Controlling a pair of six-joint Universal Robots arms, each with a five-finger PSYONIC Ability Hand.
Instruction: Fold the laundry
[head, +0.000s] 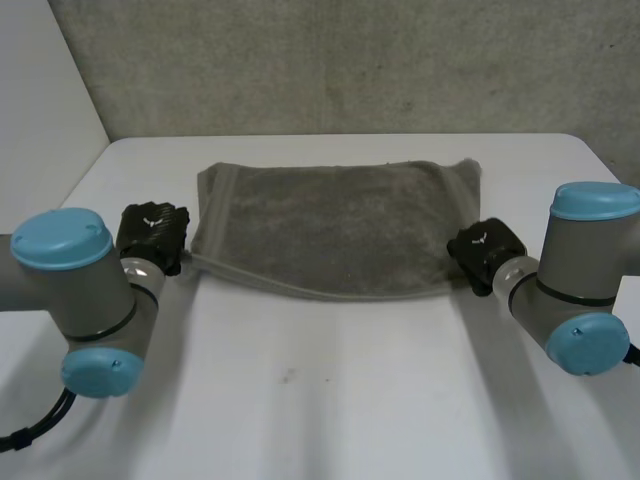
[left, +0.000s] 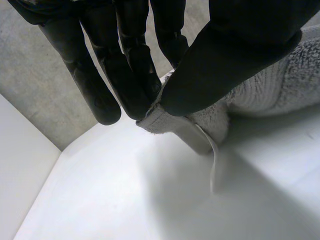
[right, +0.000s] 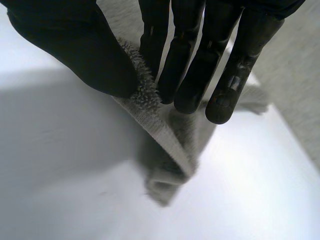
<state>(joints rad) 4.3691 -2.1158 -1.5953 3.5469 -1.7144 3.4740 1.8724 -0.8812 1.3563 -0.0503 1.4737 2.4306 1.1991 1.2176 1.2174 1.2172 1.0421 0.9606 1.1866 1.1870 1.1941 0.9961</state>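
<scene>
The grey towel (head: 335, 225) spreads across the upper middle of the head view on the white desk (head: 330, 400), its far edge short of the desk's back edge. Bare desk takes the lower half. At left, the left hand (head: 152, 235) pinches the towel's near left corner between thumb and fingers (left: 125, 75). At right, the right hand (head: 485, 250) pinches the near right corner the same way. Each hand's back bears a small white emblem, unreadable.

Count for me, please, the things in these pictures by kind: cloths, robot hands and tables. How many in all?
Cloths: 1, the grey towel
Robot hands: 2, the left hand and the right hand, each pinching a near corner of the towel
Tables: 1, the white table
Total: 4
</scene>
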